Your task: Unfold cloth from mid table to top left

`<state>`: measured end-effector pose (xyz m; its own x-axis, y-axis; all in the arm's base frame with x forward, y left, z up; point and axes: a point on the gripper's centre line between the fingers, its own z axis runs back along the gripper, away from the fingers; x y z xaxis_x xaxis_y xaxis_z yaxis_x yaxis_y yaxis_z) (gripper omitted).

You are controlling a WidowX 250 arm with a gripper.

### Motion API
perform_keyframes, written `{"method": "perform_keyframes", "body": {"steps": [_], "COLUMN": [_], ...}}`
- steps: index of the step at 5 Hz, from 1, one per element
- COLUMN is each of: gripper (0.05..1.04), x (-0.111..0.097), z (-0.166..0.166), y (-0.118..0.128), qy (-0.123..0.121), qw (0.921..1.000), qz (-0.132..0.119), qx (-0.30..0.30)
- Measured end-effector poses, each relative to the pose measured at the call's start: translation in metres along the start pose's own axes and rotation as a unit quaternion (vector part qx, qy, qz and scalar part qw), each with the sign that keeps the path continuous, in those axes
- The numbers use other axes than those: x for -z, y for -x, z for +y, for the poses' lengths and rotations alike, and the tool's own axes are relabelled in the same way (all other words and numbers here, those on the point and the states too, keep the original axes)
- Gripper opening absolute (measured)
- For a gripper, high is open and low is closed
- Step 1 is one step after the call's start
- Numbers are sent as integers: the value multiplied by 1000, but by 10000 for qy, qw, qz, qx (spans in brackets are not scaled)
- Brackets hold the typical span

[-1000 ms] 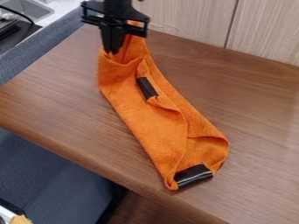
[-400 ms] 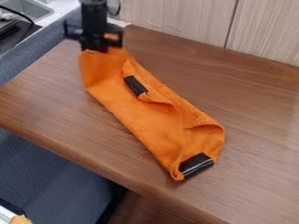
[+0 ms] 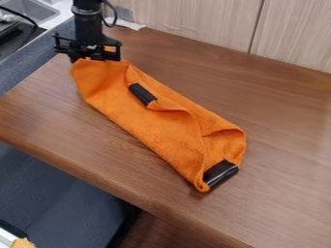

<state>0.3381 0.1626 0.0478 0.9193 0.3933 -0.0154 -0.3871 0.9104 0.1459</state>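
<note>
At your far left, a dark item [image 3: 9, 33] with a black cable [image 3: 19, 13] sits by a metal sink [image 3: 31, 9], at the upper corner. A blue-grey surface [image 3: 38, 181] borders the desk [image 3: 288, 160] on that side, and a tan scrap [image 3: 23, 243] shows at the bottom corner. Next comes the hand [image 3: 88, 51], over the desk's upper left part: you have it grasping the cloth's upper left end, with a bit of orange poking up through its frame. The orange cloth [image 3: 145, 123] slants from there down to the lower middle of the desk, still folded over itself lengthwise. A black patch [image 3: 142, 94] sits on its upper half. Just right of the arm, a whitish piece [image 3: 132, 24] lies at the desk's back edge, against the wood-grain panels [image 3: 200, 17] that bound your space behind. A second black patch [image 3: 220, 173], shiny, wraps the cloth's lower right end.
</note>
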Motion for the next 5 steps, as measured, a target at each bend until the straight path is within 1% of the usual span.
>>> {"method": "perform_keyframes", "body": {"steps": [1,2,3,4,5], "gripper": [805,1002,1003,1000,1000], "x": [-1,-1,-31,-53,-78], "z": [3,7,14,20,27], "y": [1,5,6,10,12], "qy": [-46,-151,-230,-311,-304], "qw": [10000,9997,9995,9990,9974], "qz": [38,167,-128,-254,-576], "qx": [-44,-60,-159,-204,-319]}}
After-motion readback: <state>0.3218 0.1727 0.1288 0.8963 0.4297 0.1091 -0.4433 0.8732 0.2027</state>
